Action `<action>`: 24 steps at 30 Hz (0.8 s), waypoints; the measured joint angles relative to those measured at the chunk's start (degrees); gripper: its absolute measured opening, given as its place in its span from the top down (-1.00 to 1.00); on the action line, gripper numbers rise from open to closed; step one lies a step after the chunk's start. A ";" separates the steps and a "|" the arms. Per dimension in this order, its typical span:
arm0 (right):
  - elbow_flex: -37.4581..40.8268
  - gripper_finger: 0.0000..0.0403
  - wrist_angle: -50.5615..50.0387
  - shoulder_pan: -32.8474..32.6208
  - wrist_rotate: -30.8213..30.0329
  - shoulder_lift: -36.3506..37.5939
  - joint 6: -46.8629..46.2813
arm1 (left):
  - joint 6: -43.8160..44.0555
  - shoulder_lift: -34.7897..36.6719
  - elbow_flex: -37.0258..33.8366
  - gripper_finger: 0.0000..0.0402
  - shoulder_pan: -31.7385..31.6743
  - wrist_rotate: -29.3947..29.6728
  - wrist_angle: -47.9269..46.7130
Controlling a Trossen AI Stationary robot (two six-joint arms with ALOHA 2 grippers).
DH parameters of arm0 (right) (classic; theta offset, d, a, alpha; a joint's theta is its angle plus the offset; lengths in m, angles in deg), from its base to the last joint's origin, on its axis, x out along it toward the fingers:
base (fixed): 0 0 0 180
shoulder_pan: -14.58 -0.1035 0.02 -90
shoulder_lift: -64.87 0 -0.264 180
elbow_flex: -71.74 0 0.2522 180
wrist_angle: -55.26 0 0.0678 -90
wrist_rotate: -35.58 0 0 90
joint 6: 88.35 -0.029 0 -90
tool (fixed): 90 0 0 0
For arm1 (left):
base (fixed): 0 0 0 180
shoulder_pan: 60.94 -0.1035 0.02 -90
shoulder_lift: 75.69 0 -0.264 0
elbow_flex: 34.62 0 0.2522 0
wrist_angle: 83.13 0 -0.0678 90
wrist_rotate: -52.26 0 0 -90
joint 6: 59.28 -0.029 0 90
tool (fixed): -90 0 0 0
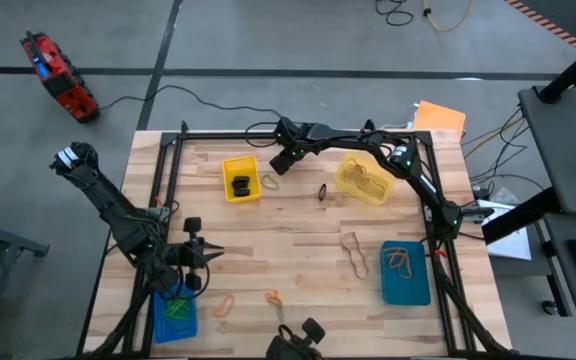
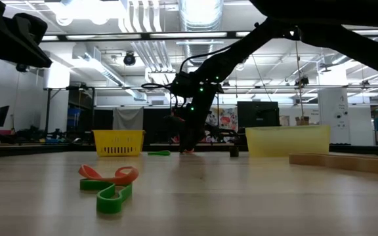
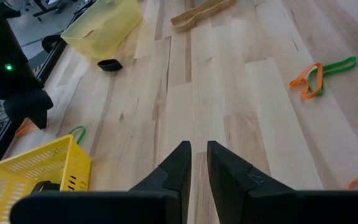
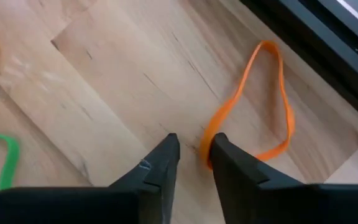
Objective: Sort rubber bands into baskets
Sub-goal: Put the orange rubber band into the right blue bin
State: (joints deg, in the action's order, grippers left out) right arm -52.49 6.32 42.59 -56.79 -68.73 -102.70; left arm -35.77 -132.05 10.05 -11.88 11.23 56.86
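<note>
My right gripper (image 1: 276, 163) is down at the table's far edge, beside the bright yellow basket (image 1: 240, 178), and is closing on an orange rubber band (image 4: 260, 106). It also shows in the low view (image 2: 188, 145). My left gripper (image 1: 208, 255) is nearly shut and empty above the table's near left, by the bright blue basket (image 1: 175, 312), which holds green bands. A green band (image 1: 268, 182), a black band (image 1: 322, 191), a tan band (image 1: 354, 255) and orange and green bands (image 1: 272, 296) lie loose on the wood. The pale yellow basket (image 1: 364, 177) and the teal basket (image 1: 405, 272) stand on the right. My right gripper has the orange band's near end (image 4: 206, 144) between its two fingers, which come from above, slanting down. Only that end is in the narrow gap. The rest of the loop (image 4: 278, 93) lies flat and slack on the wood by the table's far edge.
The black frame rail (image 4: 328, 37) runs along the far edge just beyond the orange band. Another orange band (image 1: 224, 305) lies near the front edge. Bare wood lies in the table's middle (image 1: 298, 230).
</note>
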 joint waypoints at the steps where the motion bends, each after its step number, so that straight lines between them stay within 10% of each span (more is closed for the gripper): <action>1: -0.06 0.61 -0.08 0.00 0.12 0.00 0.01 | 0.00 0.00 0.01 0.82 0.01 0.00 0.08; 8: -0.76 0.93 -1.14 0.08 0.60 0.00 1.12 | -0.02 0.00 0.01 0.82 0.00 0.00 0.27; 24: -0.65 0.96 -7.60 -1.87 -0.67 8.78 8.03 | -0.04 0.11 0.01 0.82 0.00 0.01 0.31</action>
State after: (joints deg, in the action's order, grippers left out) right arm -53.13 -1.28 40.71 -57.46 -59.96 -94.67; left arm -35.82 -131.94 10.06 -11.88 11.25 57.18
